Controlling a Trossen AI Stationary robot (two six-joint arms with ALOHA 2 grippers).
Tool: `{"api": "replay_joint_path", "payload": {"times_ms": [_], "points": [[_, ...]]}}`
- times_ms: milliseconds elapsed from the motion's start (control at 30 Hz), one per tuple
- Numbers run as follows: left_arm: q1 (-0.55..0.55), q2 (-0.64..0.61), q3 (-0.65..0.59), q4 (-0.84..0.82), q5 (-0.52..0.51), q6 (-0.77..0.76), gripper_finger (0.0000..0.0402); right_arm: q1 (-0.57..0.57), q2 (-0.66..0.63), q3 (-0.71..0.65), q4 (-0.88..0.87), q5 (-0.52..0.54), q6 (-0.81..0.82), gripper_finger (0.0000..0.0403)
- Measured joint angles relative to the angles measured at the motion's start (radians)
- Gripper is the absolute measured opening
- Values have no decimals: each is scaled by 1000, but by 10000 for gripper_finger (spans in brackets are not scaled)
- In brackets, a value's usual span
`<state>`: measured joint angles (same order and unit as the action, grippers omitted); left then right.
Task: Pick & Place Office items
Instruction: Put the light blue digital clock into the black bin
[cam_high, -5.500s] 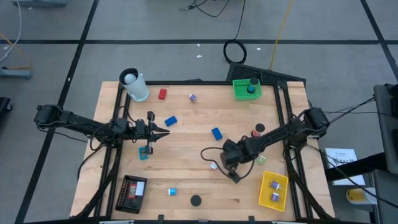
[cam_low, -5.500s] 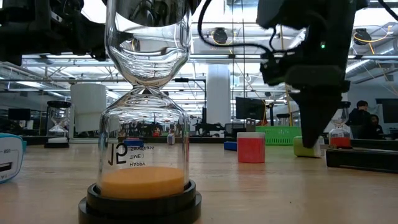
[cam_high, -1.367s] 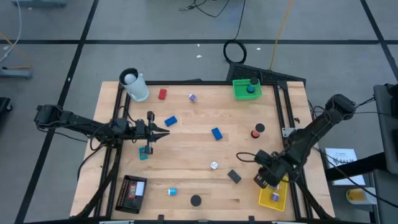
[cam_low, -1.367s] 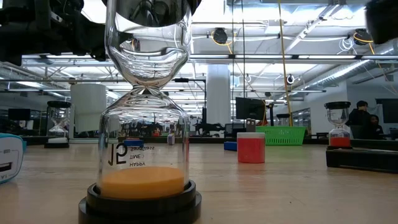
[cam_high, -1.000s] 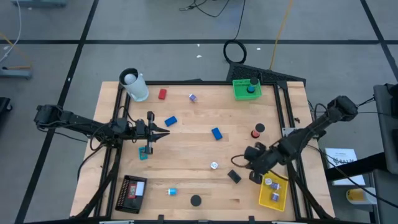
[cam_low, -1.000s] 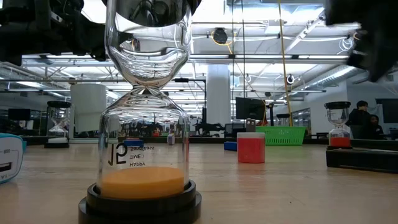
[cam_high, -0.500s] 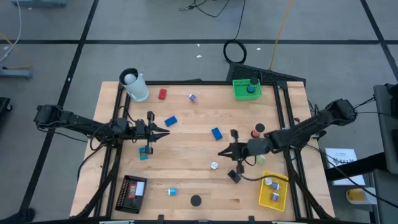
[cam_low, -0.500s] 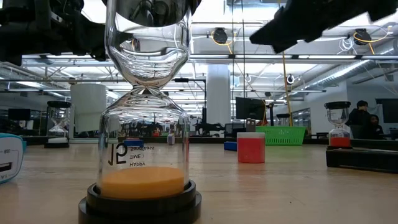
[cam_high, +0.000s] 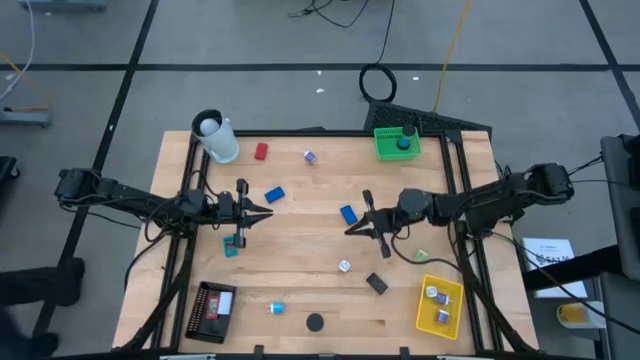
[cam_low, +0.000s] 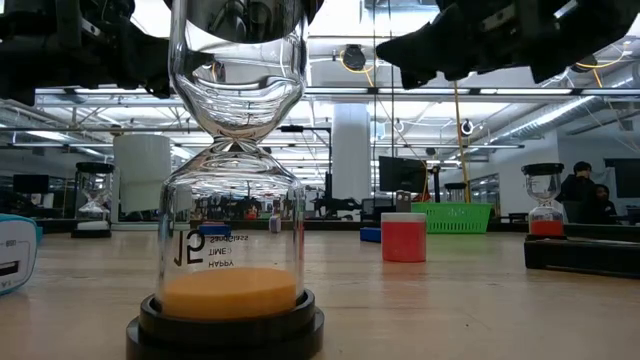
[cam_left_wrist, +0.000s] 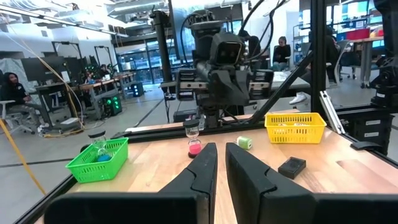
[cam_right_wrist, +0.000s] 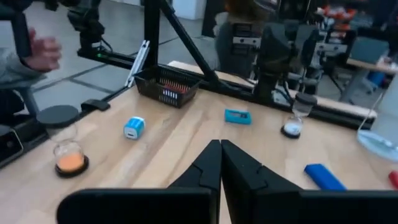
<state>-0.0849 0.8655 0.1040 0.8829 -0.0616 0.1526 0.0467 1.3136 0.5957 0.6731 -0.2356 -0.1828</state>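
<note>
My right gripper (cam_high: 352, 229) hangs above the middle of the table (cam_high: 300, 300), its fingers (cam_right_wrist: 214, 163) pressed together with nothing between them; it points toward my left arm; a blue block (cam_high: 348, 214) lies just beside it on the far side, and a small white piece (cam_high: 344, 266) and a black block (cam_high: 376, 283) lie near it on the near side. My left gripper (cam_high: 266, 211) waits over the left half of the table, its fingers (cam_left_wrist: 205, 165) drawn close with only a narrow gap and nothing gripped.

The office items are scattered; a second blue block (cam_high: 274, 195) sits just beyond my left gripper, a teal piece (cam_high: 231, 247) near it; a red block (cam_high: 261, 151) and a tiny purple clip (cam_high: 310, 157) lie toward the far edge beside the white cup (cam_high: 222, 141); a blue-and-white block (cam_high: 277, 308) and an hourglass rest near the front edge; a small green piece (cam_high: 421, 256) lies near the right rail. The yellow tray (cam_high: 440, 305) at the front right holds a few small pieces; the green tray (cam_high: 397, 143) at the far right holds a dark item; the black tray (cam_high: 212, 310) sits at the front left; the hourglass (cam_low: 232, 190) with orange sand fills the low view.
</note>
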Motion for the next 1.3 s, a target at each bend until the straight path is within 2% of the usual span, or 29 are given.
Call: {"api": "replay_joint_path", "payload": {"times_ms": [233,567,700,800,867,967,1133,1300], "points": [[0,0,0,2,0,-1,42,-66,0,0,19,-3,-38,0],[0,1,0,27,-1,-107,42,-65,-2,-22,45,4,-40,0],[2,0,0,45,-24,-354,42,-65,-53,-63,64,11,-46,0],[1,0,22,16,24,-361,42,-59,-134,-109,53,76,-30,0],[1,-1,49,-49,27,-337,42,-51,-202,-148,50,122,-4,0],[1,1,129,-235,17,-317,42,-34,-302,-215,53,185,29,0],[-22,1,321,-637,-61,-268,42,-19,-442,-310,61,188,33,0],[-93,14,440,-832,-137,-183,20,-18,-536,-357,66,187,40,0]]}}
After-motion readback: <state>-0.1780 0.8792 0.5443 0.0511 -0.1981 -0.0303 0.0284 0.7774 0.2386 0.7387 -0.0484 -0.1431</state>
